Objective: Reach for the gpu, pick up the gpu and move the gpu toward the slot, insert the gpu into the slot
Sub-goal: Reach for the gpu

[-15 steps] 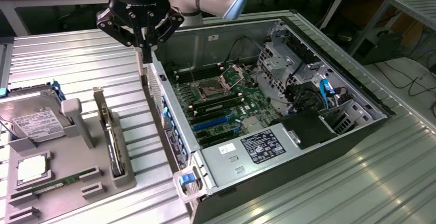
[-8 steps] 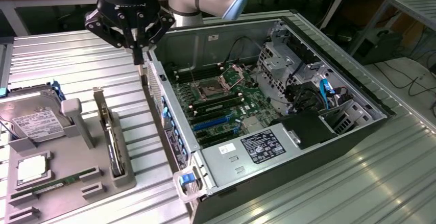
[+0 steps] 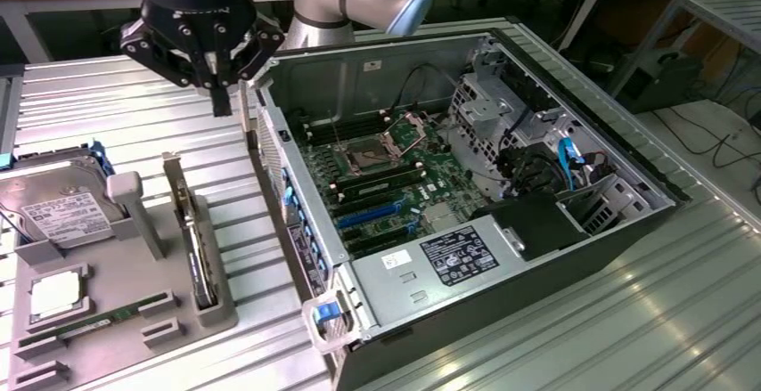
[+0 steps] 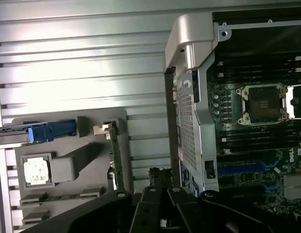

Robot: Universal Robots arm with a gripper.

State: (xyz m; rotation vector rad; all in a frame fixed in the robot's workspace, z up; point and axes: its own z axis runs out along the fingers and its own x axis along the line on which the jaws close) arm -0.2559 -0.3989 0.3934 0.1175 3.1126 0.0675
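Your jaws are together, holding nothing, above the worktop [image 3: 119, 110]. The gpu [image 3: 194, 248] stands on edge in its grey holder [image 3: 220, 311] well below them, on the side away from the computer case [image 3: 345, 75]. Part the jaws early, square them across the card's top edge, and descend straight. The blue slot [image 3: 363, 219] lies inside the case.

The shiny metal table [image 3: 143, 115] with long ridges has a big open computer box [image 3: 356, 75] lying on it at the exterior view's right, and a grey tray [image 3: 131, 275] of parts just beside it.
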